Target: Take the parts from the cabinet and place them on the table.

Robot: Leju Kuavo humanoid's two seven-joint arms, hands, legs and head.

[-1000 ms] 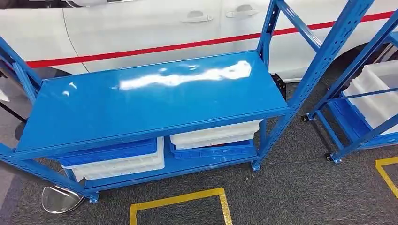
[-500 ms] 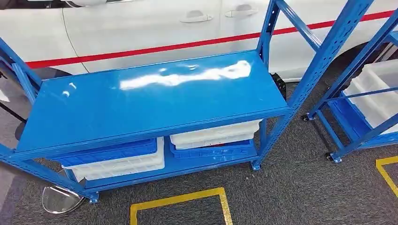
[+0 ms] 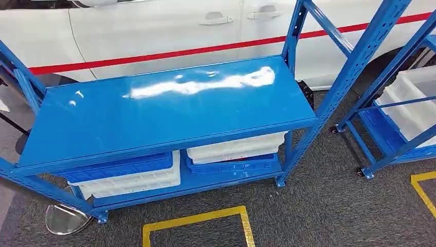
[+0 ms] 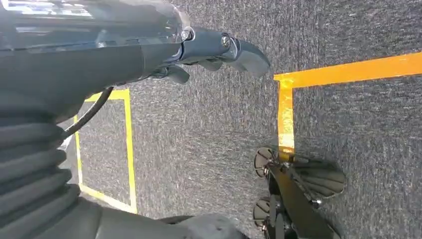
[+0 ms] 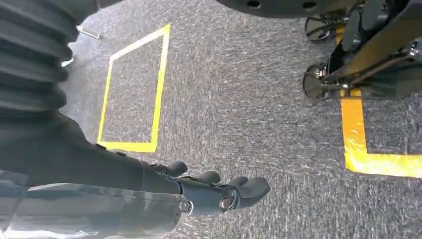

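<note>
The parts themselves cannot be made out; what shows are the shallow white moulded-plastic trays point(image 3: 234, 146) and shallow blue plastic crates point(image 3: 121, 165) stacked on the bottom shelf of the blue steel shelving rack point(image 3: 164, 110), under its glossy, bare middle shelf. Judging by their thin walls, the trays should be light and fairly stiff but smooth (likely to slip under a loose pinch), so the front rim of the white tray nearest the rack's right front post looks the best place to take hold, drawing it out level so that anything inside does not slide. Beyond the rack stands a white car with a red stripe point(image 3: 154, 31); a second blue rack with white bins point(image 3: 411, 108) stands to its right.

The left hand point(image 4: 219, 50) hangs over grey carpet with yellow tape lines, fingers loosely extended and holding nothing. The right hand point(image 5: 219, 191) hangs likewise, fingers slightly curled and apart, empty.
</note>
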